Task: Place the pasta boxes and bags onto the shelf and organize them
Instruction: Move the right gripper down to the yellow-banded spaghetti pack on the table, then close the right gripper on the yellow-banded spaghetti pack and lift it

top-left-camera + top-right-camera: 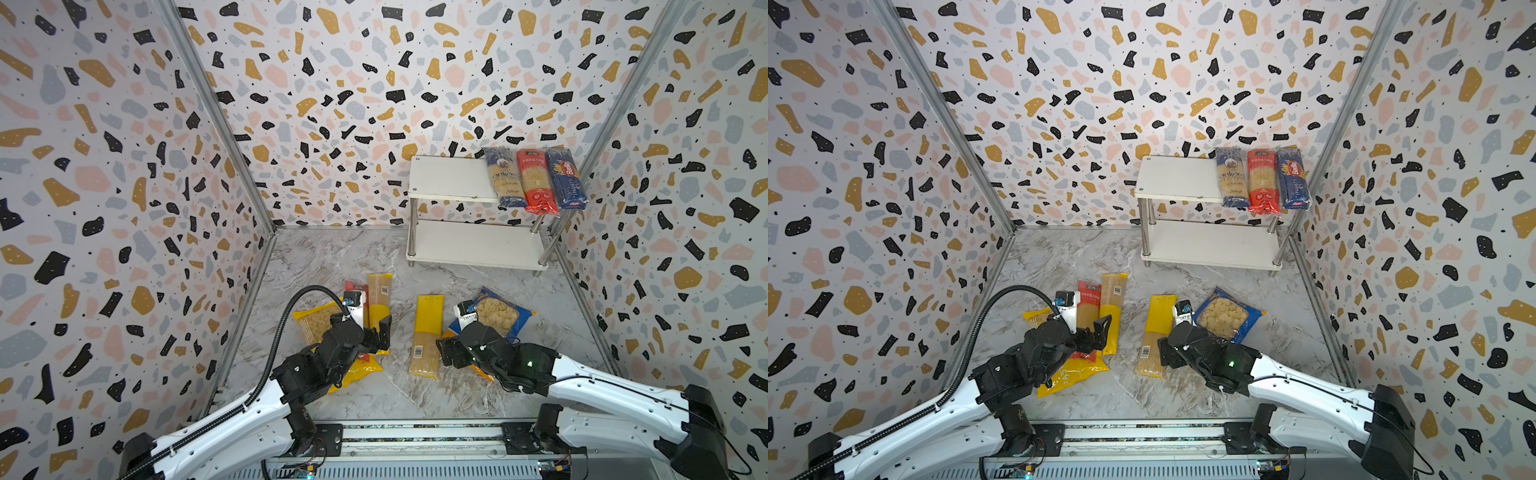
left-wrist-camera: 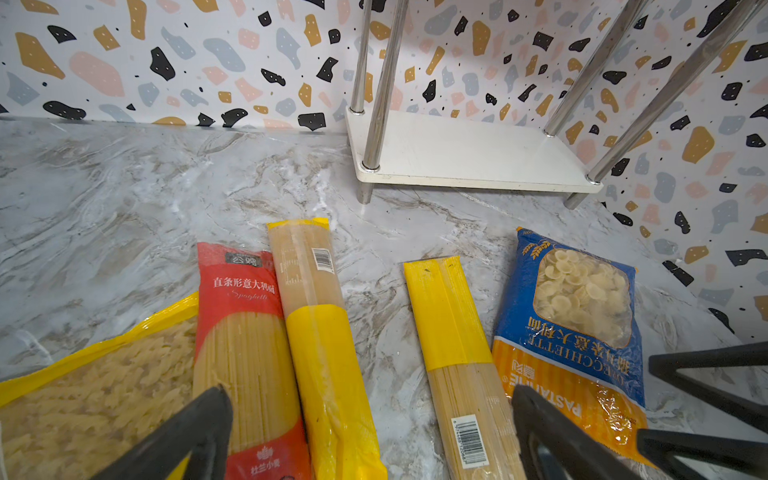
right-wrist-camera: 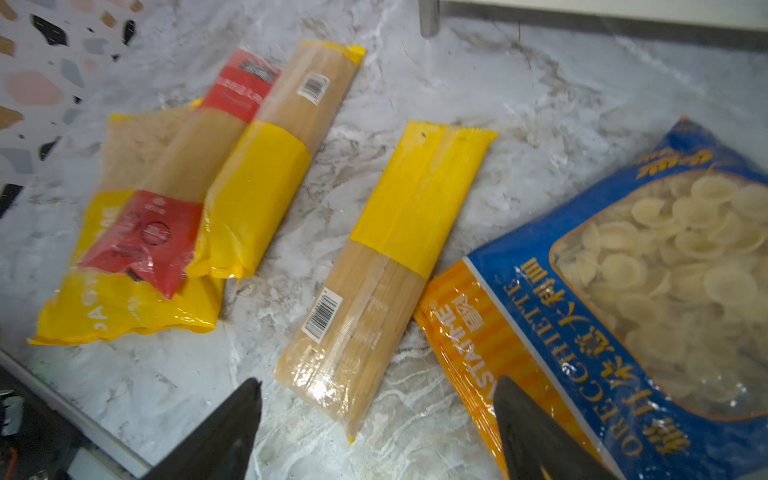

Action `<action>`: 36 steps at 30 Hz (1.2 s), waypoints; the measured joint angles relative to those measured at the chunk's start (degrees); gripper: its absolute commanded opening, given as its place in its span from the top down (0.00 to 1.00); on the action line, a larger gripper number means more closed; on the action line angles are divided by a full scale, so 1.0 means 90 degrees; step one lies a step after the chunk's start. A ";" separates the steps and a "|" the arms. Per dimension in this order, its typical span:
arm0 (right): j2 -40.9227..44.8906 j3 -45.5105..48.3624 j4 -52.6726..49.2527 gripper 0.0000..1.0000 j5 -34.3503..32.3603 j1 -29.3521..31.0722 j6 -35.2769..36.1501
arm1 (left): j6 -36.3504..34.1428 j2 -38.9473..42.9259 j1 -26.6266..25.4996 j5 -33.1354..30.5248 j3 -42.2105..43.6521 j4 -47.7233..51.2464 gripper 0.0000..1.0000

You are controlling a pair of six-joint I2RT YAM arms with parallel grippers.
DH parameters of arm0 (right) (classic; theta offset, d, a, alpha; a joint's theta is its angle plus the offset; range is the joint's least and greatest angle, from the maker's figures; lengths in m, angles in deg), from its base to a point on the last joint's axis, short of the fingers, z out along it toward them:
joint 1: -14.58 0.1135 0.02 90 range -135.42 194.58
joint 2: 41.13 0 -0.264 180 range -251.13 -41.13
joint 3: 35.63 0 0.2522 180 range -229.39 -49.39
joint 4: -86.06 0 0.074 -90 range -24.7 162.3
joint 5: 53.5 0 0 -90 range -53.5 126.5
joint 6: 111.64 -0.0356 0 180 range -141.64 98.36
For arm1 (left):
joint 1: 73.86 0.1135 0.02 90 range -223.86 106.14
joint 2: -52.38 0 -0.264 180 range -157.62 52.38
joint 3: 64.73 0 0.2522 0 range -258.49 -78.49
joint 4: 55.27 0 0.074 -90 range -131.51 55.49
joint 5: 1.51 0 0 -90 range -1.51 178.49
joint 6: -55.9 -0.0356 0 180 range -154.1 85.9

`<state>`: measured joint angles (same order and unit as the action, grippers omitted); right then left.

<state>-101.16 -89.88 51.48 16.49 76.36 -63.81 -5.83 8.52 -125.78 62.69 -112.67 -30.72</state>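
The white shelf (image 1: 449, 178) stands at the back right; on its top board lie a blue-grey pack (image 1: 500, 176), a red pack (image 1: 536, 183) and a dark-blue pack (image 1: 565, 178). On the floor lie a wide yellow bag (image 1: 309, 322), a red pack (image 2: 241, 332), a yellow pack (image 2: 320, 332), a second yellow pack (image 3: 407, 208) and a blue-orange bag (image 3: 602, 291). My left gripper (image 2: 372, 399) hovers open over the red and yellow packs. Just above the second yellow pack's near end, my right gripper (image 3: 378, 386) is open and holds nothing.
The shelf's lower board (image 1: 473, 245) is bare. Patterned walls (image 1: 124, 208) close in the marble floor (image 1: 332, 257) on three sides. A metal rail (image 1: 415, 432) runs along the front edge between the arm bases.
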 measured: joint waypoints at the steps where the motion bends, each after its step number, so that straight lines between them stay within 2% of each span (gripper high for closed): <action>1: -0.0138 0.0070 0.0073 0.02 -0.0007 0.0024 -0.0153 | 0.0005 0.0000 0.0000 0.0002 0.0007 -0.0015 0.00; 6: -0.1052 0.0231 0.0500 0.00 -0.0034 0.0253 -0.0857 | 0.0007 0.0007 0.0000 0.0000 0.0007 -0.0066 0.01; 14: -0.2283 0.0219 0.1161 0.01 0.0058 0.0364 -0.1384 | -0.0019 0.0090 0.0000 -0.0005 0.0007 -0.0053 0.01; 27: -0.3696 -0.0593 0.1710 0.01 0.0289 0.0420 -0.1474 | -0.0070 0.0124 0.0000 -0.0024 0.0007 0.0005 0.01; 34: -0.4473 -0.1406 0.1307 0.00 -0.0141 0.0425 -0.1479 | -0.0073 0.0160 -0.0002 -0.0027 0.0005 0.0046 0.00; 36: -0.4670 -0.1598 0.1144 0.03 -0.0325 0.0447 -0.1477 | -0.0073 0.0185 0.0000 -0.0024 0.0005 0.0051 0.00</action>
<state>-143.19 -104.26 61.77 13.56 80.38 -77.10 -6.48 10.18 -125.78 62.47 -112.62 -30.26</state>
